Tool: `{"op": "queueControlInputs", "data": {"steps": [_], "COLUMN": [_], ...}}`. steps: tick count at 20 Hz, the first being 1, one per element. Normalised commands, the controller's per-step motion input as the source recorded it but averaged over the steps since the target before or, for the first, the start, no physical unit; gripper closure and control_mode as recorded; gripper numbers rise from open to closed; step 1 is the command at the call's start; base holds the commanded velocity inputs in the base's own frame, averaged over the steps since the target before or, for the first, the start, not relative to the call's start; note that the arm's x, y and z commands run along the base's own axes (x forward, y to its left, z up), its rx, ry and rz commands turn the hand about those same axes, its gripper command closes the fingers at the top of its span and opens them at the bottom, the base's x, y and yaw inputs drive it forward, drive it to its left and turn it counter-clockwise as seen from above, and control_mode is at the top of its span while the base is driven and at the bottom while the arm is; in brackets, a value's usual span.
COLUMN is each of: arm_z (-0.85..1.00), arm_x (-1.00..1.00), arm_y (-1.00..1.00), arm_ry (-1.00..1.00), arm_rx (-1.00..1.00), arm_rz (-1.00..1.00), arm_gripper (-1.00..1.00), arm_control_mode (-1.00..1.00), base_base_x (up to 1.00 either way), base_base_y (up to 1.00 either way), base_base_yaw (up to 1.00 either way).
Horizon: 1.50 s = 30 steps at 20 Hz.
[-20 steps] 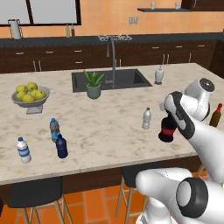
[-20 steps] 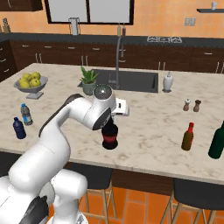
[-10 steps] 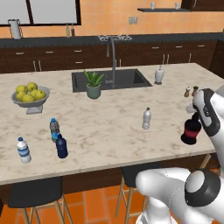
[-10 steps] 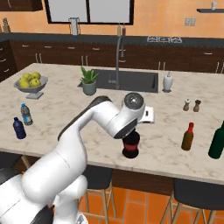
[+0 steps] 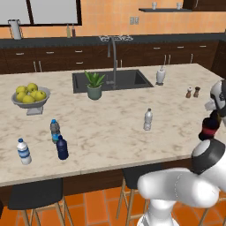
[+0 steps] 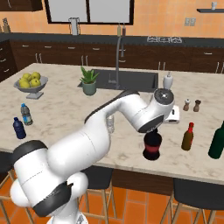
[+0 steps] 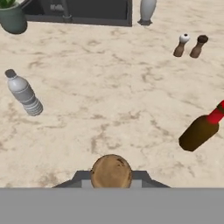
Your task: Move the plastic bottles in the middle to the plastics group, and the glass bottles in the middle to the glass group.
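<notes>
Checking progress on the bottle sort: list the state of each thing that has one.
gripper: shut on the black bottle's neck
black bottle: upright, held, left of the brown bottle
brown bottle: upright on the counter
clear slim bottle: upright, mid-counter
navy bottle: upright beside the blue-capped water bottle
white water bottle: upright
</notes>
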Motion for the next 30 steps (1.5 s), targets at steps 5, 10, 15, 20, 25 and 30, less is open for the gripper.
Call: {"op": "queueControlInputs", "data": {"steps": [5,10,15,20,25,30], "arm_z": [-0.07,-0.03,-0.03,-0.23,-0.24,-0.34], "arm_x": [0.08,0.32,0.25,0.25,0.34,0.17], "arm_y": [-0.67,-0.52,-0.45,-0.16,-0.07,-0.11], "arm_ry": [-0.02,0.00,0.00,0.00,0.00,0.00], "arm_rx": [0.00,0.00,0.00,0.00,-0.01,0.00], "arm_rz": [0.00,0.00,0.00,0.00,0.00,0.00], "arm_gripper": [1.00,1.00,1.00,1.00,1.00,1.00], "arm_control_mode": [-1.00,-1.00,-1.00,-1.00,-1.00,-1.00], "base_base_x": [0.00,0.00,0.00,0.00,0.00,0.00], "base_base_y": [0.00,0.00,0.00,0.00,0.00,0.00], "base_base_yaw": [0.00,0.00,0.00,0.00,0.00,0.00]}}
